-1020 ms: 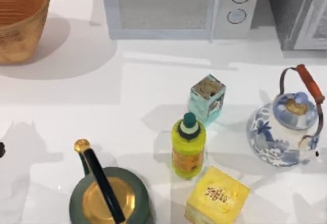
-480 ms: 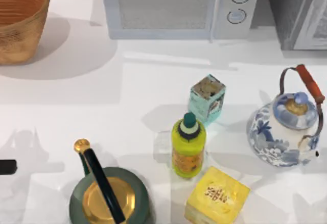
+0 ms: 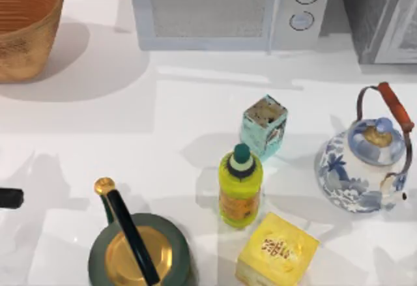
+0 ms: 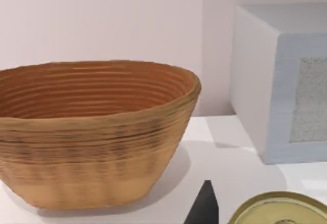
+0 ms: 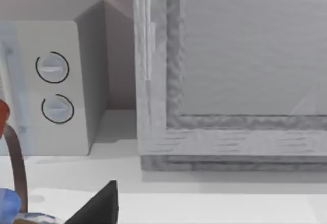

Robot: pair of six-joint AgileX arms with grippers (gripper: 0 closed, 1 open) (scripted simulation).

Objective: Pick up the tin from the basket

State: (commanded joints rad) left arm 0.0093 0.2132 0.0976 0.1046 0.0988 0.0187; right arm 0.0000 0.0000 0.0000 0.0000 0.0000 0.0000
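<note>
left jaws (image 3: pixel 6 198): table's left edge, grip unreadable (likewise right jaws (image 5: pixel 94 203)) | basket (image 3: pixel 23 28): far-left corner

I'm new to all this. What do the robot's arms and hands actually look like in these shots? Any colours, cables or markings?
Little of them is in frame. At the top view's left edge, the left hand appears as a short, plain black, bar-like piece. In the left wrist view a dark, pointed fingertip rises into frame; the right wrist view has a similar black wedge-shaped fingertip. All look matte black, and no cables, markings or labels can be made out.
</note>
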